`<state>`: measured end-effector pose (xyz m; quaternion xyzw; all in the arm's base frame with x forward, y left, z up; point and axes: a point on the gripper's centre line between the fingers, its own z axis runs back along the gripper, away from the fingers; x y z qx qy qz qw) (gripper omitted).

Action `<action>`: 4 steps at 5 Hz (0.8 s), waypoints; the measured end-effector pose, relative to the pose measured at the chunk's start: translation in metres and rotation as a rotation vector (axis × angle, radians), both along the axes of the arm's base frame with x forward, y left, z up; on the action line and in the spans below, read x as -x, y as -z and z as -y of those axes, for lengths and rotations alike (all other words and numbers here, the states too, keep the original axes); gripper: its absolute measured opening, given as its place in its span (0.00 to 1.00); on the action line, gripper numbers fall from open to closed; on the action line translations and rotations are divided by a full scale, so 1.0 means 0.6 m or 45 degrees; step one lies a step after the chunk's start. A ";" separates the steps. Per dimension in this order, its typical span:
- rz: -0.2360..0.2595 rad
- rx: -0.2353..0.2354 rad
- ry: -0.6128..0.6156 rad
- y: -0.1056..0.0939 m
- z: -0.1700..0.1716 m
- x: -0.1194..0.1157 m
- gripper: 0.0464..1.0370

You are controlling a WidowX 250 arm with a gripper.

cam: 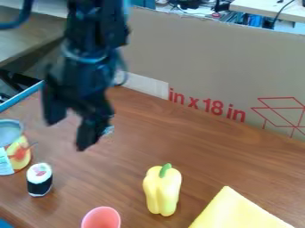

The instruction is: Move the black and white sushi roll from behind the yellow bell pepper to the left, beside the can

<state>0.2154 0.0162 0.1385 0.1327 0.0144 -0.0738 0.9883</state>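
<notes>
Black two-finger gripper point(69, 131): fingers spread, empty, above brown wood-grain tabletop point(128, 156). Small toy sushi roll point(40, 180): lower left, upright, white top, pink-and-green centre, black-wrapped side; yellow bell pepper point(161, 191) to right.

Can point(18, 153) left edge; sushi roll point(40, 180) lower left, below can; cup point(101, 218) bottom edge; pepper point(162, 191) upper right of cup; cloth point(234, 211) lower right.

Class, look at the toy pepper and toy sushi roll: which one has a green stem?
The yellow pepper, to the right of the pink cup. Green tops it, while the sushi roll has a mostly white top.
</notes>
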 end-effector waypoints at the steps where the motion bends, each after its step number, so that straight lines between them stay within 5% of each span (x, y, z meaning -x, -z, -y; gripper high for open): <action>1: 0.002 0.042 0.198 -0.011 0.072 0.004 0.96; 2: -0.055 0.124 0.320 0.003 0.145 0.025 0.96; 4: -0.189 0.230 0.231 0.045 0.201 0.024 0.96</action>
